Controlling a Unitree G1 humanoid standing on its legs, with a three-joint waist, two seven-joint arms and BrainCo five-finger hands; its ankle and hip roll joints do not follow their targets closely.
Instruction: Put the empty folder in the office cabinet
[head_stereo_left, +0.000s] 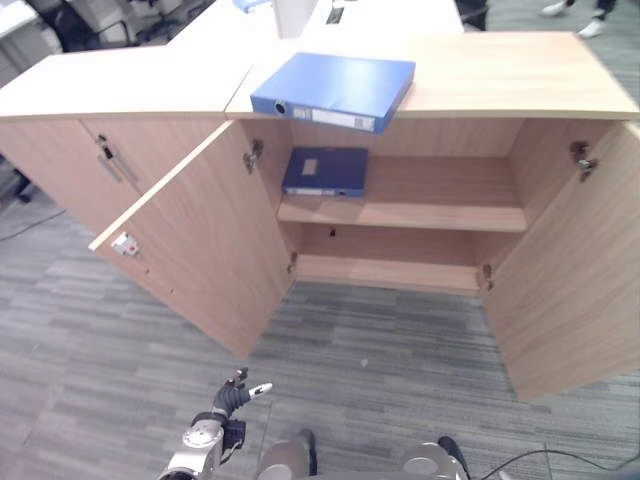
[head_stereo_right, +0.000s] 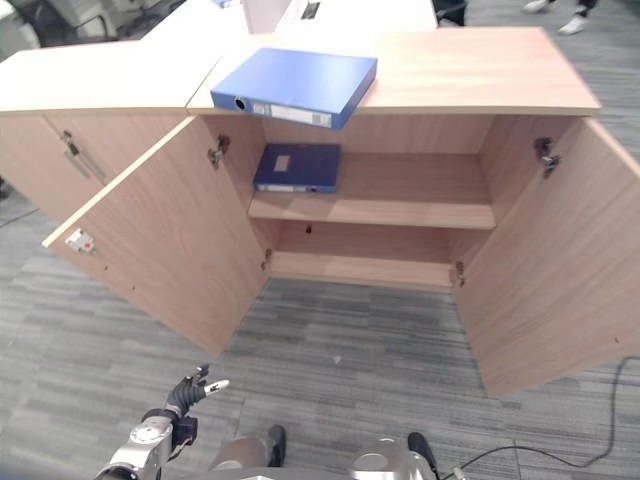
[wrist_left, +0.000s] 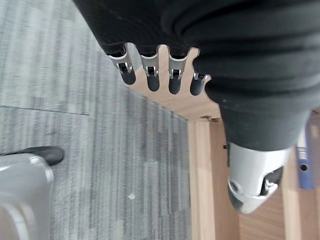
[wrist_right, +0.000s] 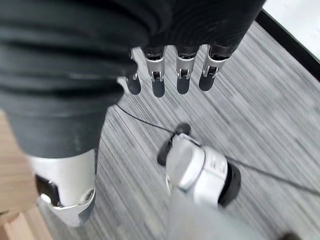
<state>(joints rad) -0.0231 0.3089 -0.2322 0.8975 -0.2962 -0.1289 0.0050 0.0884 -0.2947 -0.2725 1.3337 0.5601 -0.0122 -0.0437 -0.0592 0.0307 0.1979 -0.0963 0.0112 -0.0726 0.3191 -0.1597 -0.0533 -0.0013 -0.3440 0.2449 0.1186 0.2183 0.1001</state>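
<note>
- Two blue box-file folders: one (head_stereo_left: 335, 90) lies flat atop the light wooden cabinet (head_stereo_left: 520, 85) (overhanging its front edge), another (head_stereo_left: 326, 171) on the upper shelf.
- Left hand (head_stereo_left: 238, 392) low above grey carpet (head_stereo_left: 380, 360), fingers relaxed, empty.
- Right hand (wrist_right: 170, 75) likewise loose, holding nothing.

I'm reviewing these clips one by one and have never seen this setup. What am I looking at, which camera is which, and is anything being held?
This is a two-legged humanoid robot. The two wide pictures come from its head, looking down at an open wooden cabinet. One blue folder lies on the cabinet top, overhanging the front edge; another blue folder lies on the upper shelf. The two close pictures come from wrist cameras. The left robot hand and the right robot hand hang over the grey carpet, fingers relaxed, holding nothing.
</note>
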